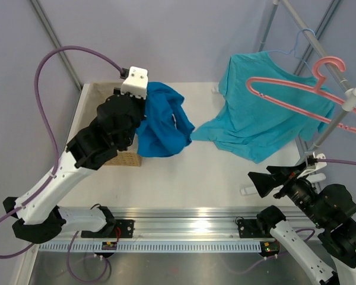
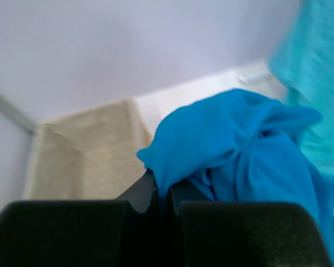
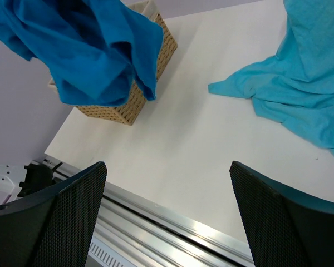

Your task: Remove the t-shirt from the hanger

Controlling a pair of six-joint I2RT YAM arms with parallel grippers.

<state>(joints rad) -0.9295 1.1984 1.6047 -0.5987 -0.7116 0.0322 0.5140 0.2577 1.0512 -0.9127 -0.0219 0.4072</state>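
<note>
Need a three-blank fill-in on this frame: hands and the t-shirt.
1. The left hand is ___ on the t-shirt.
2. The right hand is ___ and holds nothing.
3. The t-shirt hangs above a wicker ___.
Missing words: shut; open; basket.

White arms [image 1: 41, 191], black joints [image 1: 101, 142], purple cables [image 1: 77, 48]
</note>
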